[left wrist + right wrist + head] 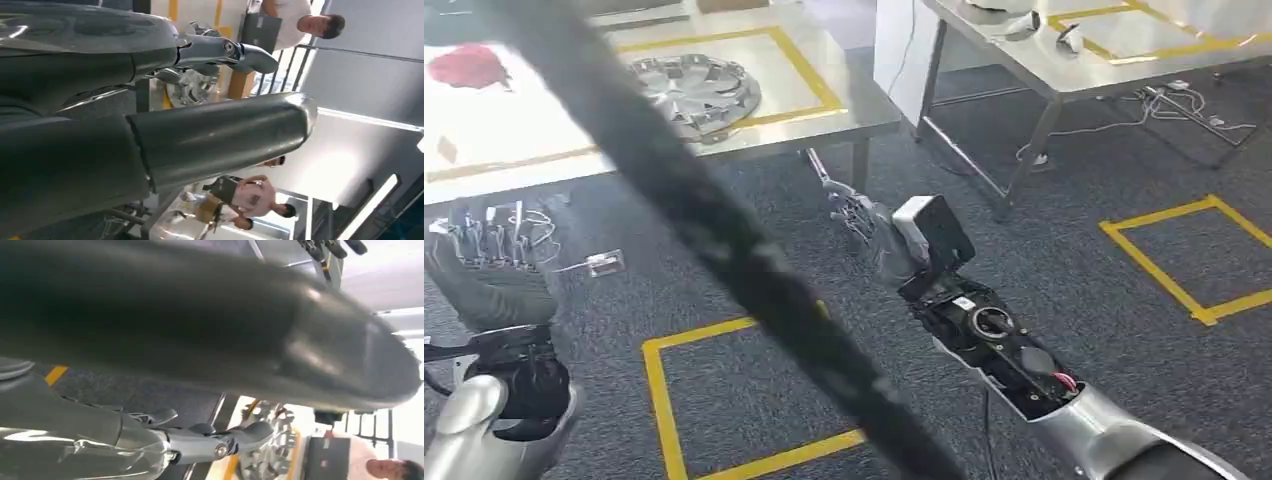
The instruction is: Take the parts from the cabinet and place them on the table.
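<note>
Right hand [856,215] reaches toward counter [844,110], fingers apart, holding nothing. Left hand [489,240] also open, empty. Silver hubcap [694,92] lies on counter.

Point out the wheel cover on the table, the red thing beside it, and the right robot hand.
wheel cover [694,92]: head view, its silver spoked face.
red thing [468,66]: head view, its middle.
right robot hand [856,212]: head view, middle of the hand.
</note>
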`<action>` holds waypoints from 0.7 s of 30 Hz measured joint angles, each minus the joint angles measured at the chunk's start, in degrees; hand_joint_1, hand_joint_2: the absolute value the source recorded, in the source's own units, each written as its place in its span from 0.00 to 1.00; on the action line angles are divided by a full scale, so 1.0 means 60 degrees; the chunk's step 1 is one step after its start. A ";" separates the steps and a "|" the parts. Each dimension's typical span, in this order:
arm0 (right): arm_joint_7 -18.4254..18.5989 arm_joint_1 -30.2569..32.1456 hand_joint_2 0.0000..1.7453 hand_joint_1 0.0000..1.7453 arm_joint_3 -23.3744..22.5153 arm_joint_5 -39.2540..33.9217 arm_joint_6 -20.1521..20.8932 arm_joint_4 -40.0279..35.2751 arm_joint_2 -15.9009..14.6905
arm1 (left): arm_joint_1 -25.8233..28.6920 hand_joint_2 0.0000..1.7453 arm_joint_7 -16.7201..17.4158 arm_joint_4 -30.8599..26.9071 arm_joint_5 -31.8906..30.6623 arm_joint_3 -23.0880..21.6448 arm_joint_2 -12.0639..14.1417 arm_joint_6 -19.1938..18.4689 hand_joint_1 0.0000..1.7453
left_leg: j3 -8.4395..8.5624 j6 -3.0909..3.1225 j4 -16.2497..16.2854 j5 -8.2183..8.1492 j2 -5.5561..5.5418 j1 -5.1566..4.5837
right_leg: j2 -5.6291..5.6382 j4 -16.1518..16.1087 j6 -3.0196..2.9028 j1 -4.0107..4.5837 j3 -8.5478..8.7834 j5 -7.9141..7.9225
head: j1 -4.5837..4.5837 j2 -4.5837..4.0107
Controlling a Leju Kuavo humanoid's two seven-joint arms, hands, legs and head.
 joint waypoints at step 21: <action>0.0003 -0.0015 0.00 0.00 0.0051 -0.0015 -0.0022 0.0029 0.0004 | 0.0103 0.00 -0.0040 -0.0004 0.0018 0.0000 0.0044 -0.0011 0.00 | -0.1025 -0.0695 0.2425 -0.1002 0.0257 0.0210 | -0.0006 -0.1064 -0.0357 -0.0202 0.0644 0.0578 | 0.0033 0.0000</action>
